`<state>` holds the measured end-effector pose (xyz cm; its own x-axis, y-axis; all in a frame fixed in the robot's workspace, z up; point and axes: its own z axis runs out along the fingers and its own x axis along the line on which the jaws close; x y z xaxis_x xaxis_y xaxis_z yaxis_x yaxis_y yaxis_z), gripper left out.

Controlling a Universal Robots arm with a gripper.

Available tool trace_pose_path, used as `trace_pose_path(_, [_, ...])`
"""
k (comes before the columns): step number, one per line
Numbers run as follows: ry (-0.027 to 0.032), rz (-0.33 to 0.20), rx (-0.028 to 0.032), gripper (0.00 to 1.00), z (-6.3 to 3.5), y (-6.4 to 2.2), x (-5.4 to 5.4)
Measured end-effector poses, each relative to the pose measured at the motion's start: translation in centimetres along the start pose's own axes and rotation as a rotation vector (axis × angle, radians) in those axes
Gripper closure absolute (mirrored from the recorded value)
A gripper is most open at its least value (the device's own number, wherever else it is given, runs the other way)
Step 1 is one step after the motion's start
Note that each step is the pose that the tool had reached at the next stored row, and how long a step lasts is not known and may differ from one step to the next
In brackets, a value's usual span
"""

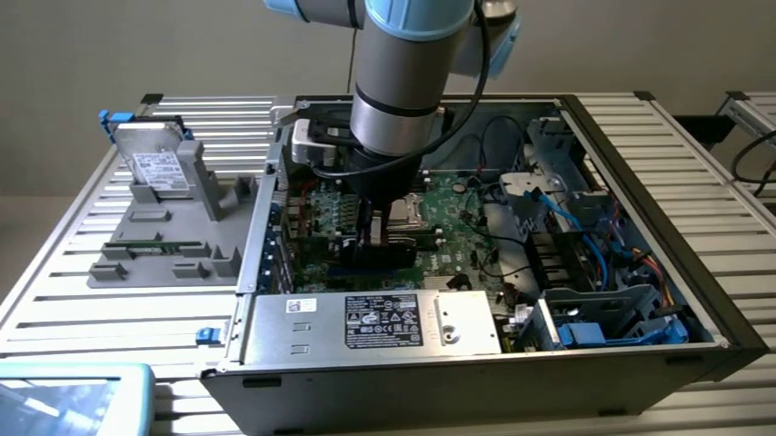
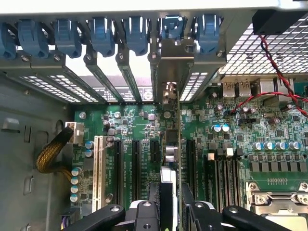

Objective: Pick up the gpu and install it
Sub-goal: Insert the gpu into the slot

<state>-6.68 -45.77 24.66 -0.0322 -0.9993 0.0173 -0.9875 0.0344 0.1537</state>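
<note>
Green motherboard all over the wrist view, and the gpu stands on edge over it. You see it edge-on as a thin line between the black expansion slots. Its silver end bracket is up against the rear slot openings of the case, right by the row of blue retention clips. The gripper is clamped on the card, one finger each side. Can't tell if the card's contacts are fully down in a slot.

In the exterior view the arm drops straight into the open PC case. From the gripper, the labelled power supply is at 6 o'clock and the blue cables are around 3 o'clock. At 9 o'clock, outside the case, a grey fixture tray holds a silver drive standing upright. Everything's on a slatted metal table.
</note>
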Motion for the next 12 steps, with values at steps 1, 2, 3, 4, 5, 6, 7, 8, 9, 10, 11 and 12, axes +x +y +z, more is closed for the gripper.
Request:
trace_pose_path(1, [0.0000,0.000,-0.0005,0.71,0.01,0.00,0.00])
trace_pose_path(2, [-0.0001,0.000,-0.0009,0.71,0.03,-0.01,0.00])
trace_pose_path(3, [-0.0001,0.000,-0.0010,0.71,0.05,-0.01,0.00])
trace_pose_path(4, [-0.0001,0.000,-0.0011,0.71,0.07,-0.01,0.00])
trace_pose_path(5, [0.0000,0.000,-0.0012,0.71,0.08,-0.01,0.00])
trace_pose_path(6, [0.0001,0.000,-0.0012,0.71,0.10,-0.02,0.00])
trace_pose_path(7, [0.0000,0.000,-0.0011,0.71,0.11,-0.02,0.00])
trace_pose_path(8, [0.0000,0.000,-0.0012,0.71,0.13,-0.02,0.00])
trace_pose_path(9, [0.0000,0.000,-0.0011,0.71,0.14,-0.02,0.00])
trace_pose_path(10, [-0.0002,0.000,-0.0011,0.71,0.14,-0.02,-0.01])
trace_pose_path(11, [-0.0001,0.000,-0.0011,0.71,0.14,-0.02,0.00])
trace_pose_path(12, [-0.0001,0.000,-0.0011,0.71,0.14,-0.02,0.00])
